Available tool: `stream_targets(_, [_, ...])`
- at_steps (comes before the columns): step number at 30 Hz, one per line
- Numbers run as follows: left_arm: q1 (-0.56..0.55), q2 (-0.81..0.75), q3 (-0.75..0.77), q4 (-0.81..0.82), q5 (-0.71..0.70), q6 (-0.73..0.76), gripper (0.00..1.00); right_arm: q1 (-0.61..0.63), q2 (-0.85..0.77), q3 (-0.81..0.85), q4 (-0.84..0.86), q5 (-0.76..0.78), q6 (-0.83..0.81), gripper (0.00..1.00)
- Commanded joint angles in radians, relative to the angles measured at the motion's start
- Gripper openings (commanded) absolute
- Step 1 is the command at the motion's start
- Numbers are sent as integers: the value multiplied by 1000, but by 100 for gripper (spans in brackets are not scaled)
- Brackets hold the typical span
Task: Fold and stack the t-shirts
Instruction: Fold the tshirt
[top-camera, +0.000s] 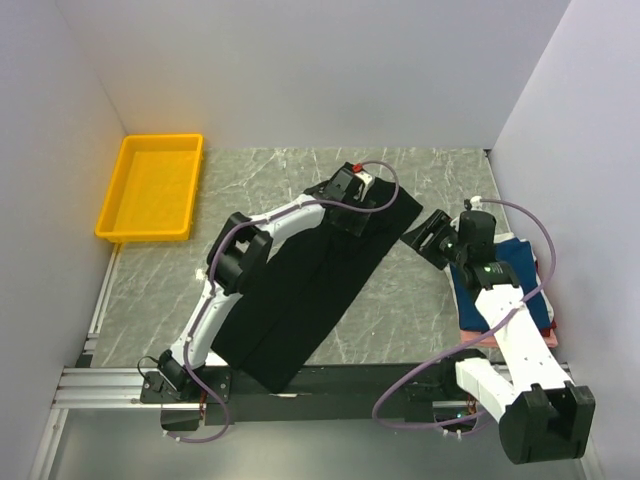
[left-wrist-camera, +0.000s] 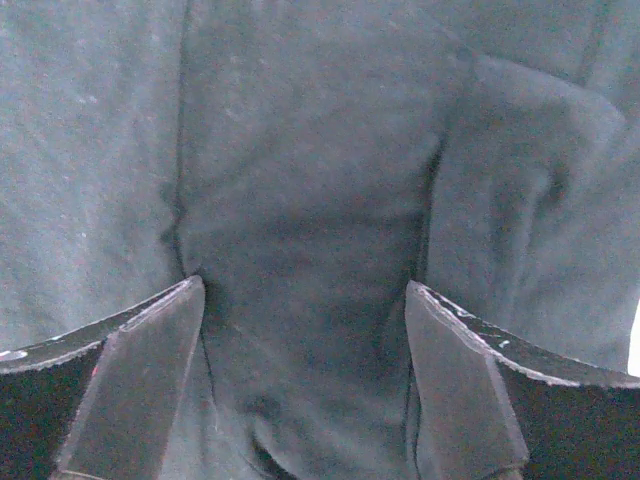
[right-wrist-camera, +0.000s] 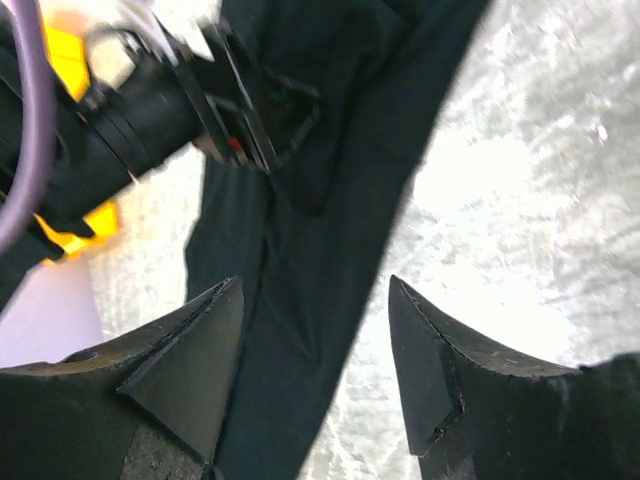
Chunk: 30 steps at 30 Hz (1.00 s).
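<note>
The black t-shirt (top-camera: 320, 290) lies on the table as a long strip, running from the near middle to the far right. My left gripper (top-camera: 347, 212) is open right over its far end. In the left wrist view the black cloth (left-wrist-camera: 310, 180) fills the frame, and the left gripper (left-wrist-camera: 303, 283) holds nothing. My right gripper (top-camera: 420, 236) is open and empty beside the strip's right edge. In the right wrist view the right gripper (right-wrist-camera: 315, 282) hangs above the shirt's edge (right-wrist-camera: 300, 300). A stack of folded shirts (top-camera: 522, 262), navy on top with pink at the bottom, lies under my right arm.
A yellow plastic tray (top-camera: 150, 187) stands at the far left. White walls close in the left, back and right sides. The left arm (right-wrist-camera: 130, 130) also shows in the right wrist view. Bare marble table (top-camera: 420, 300) lies between the black shirt and the stack.
</note>
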Motion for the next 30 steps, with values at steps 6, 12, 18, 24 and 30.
stream_targets(6, [53,240,308,-221,-191,-273,84,-3,77,27,29,-24,-63,67])
stream_targets(12, [245,141,93,-173,-159,-579,83,0,177,61,49,-51,-89,66])
stream_targets(18, [391,-5,-148,-2,-79,-791,84,17,270,92,72,-74,-108,66])
stream_targets(24, [412,53,6,-14,6,-826,89,57,359,132,69,-94,-126,66])
stream_targets(30, [411,-63,-67,124,68,-760,94,225,373,152,30,-26,-146,66])
